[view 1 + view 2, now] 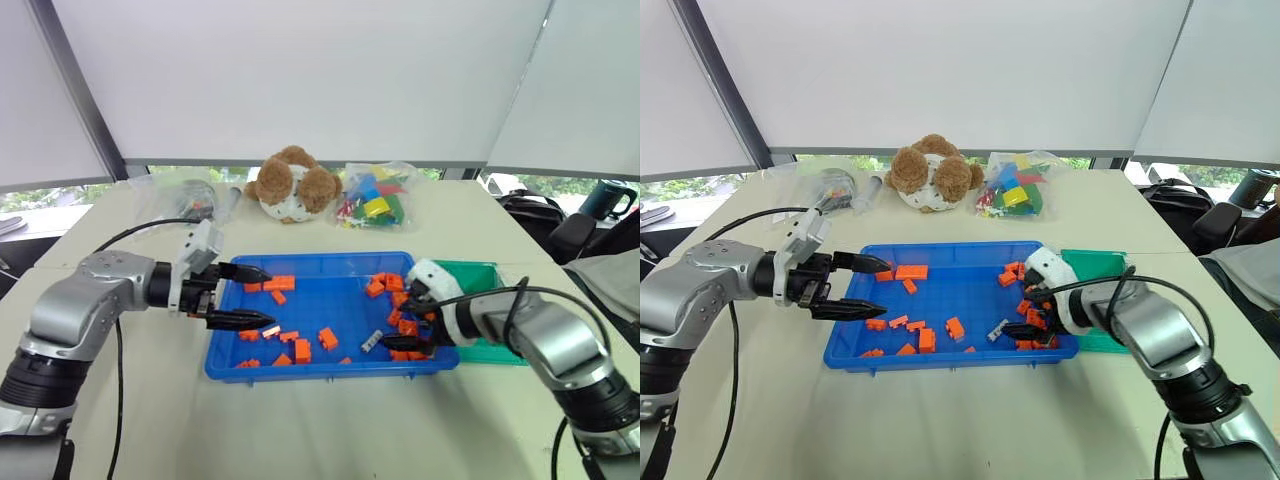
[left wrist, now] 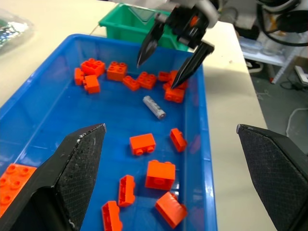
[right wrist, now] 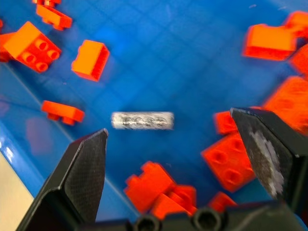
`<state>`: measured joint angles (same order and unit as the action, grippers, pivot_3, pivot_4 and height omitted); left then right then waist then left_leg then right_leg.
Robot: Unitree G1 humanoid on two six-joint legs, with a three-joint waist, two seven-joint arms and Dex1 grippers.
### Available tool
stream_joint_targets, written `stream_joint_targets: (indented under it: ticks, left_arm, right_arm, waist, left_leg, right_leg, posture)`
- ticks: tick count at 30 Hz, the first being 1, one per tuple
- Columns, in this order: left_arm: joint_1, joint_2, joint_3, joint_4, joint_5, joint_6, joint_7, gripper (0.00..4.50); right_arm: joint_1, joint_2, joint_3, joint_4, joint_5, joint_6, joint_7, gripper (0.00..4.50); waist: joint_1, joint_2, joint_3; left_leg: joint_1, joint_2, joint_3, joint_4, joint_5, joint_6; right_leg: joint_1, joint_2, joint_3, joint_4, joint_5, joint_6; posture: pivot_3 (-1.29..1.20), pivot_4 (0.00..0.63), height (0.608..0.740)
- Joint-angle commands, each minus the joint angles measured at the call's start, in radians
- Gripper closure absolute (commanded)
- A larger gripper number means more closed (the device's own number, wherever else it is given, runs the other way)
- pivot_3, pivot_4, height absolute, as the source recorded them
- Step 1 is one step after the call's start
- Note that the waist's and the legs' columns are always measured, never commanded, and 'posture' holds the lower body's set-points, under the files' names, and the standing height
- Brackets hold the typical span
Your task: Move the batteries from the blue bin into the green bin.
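Right gripper (image 3: 168, 139) spread wide, empty, poised over a battery (image 3: 142, 121) lying flat among orange bricks (image 2: 143, 143) in the blue bin (image 1: 330, 275). Left gripper (image 1: 262, 296) wide too, empty, over the bin's left side. Green bin (image 1: 478, 275) touching its right side.

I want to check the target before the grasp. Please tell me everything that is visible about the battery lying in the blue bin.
The battery is a small silver-grey cylinder that looks metallic, with faint markings along its side. It lies flat on the floor of the blue bin, near the end closest to the green bin. Orange bricks lie around it, but none appears to touch it. The right gripper hangs open above it, one finger to each side, without touching it.
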<state>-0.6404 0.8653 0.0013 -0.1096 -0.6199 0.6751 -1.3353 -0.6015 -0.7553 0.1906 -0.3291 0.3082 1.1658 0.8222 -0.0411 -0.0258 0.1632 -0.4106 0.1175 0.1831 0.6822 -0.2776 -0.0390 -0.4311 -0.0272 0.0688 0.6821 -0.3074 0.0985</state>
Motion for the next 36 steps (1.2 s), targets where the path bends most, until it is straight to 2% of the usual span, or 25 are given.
stream_joint_targets:
  ticks: [1,10,22,31,36]
  left_arm:
    - [-0.018,0.014,0.001,-0.024,0.000,-0.003,-0.008,0.00]
    - [-0.023,0.007,-0.007,-0.028,0.002,-0.005,0.002,0.00]
    - [-0.003,0.007,0.011,-0.046,-0.009,0.004,0.036,0.00]
    - [-0.002,-0.001,0.007,-0.035,-0.001,-0.011,0.040,0.00]
    - [-0.006,-0.012,0.000,-0.028,0.006,-0.028,0.042,0.00]
  right_arm:
    - [-0.030,0.044,0.018,-0.009,0.006,0.036,-0.050,0.05]
    - [-0.065,0.103,0.116,0.072,-0.005,0.051,-0.088,0.05]
    - [-0.105,0.045,0.258,0.145,-0.079,-0.030,-0.051,0.05]
    - [-0.129,-0.071,0.315,0.155,-0.118,-0.219,0.146,0.05]
    - [-0.201,-0.069,0.367,0.320,-0.213,-0.469,0.278,0.05]
  waist:
    - [0.000,0.000,0.000]
    - [-0.002,0.000,0.000]
    - [-0.001,-0.002,-0.001]
    - [0.002,-0.003,-0.002]
    - [-0.001,-0.003,-0.002]
  left_leg:
    - [0.000,0.000,0.000,0.000,0.000,0.000]
    - [0.000,0.000,0.000,0.000,0.000,0.000]
    - [0.000,0.000,0.000,0.000,0.000,0.000]
    - [0.000,0.000,0.000,0.000,0.000,0.000]
    - [0.000,0.000,0.000,0.000,0.000,0.000]
  right_leg:
    - [0.000,0.000,0.000,0.000,0.000,0.000]
    - [0.000,0.000,0.000,0.000,0.000,0.000]
    - [0.000,0.000,0.000,0.000,0.000,0.000]
    - [0.000,0.000,0.000,0.000,0.000,0.000]
    - [0.000,0.000,0.000,0.000,0.000,0.000]
  posture:
    - [0.00,0.150,0.733]
    - [0.00,0.150,0.733]
    - [0.00,0.150,0.733]
    - [0.00,0.150,0.733]
    - [0.00,0.150,0.733]
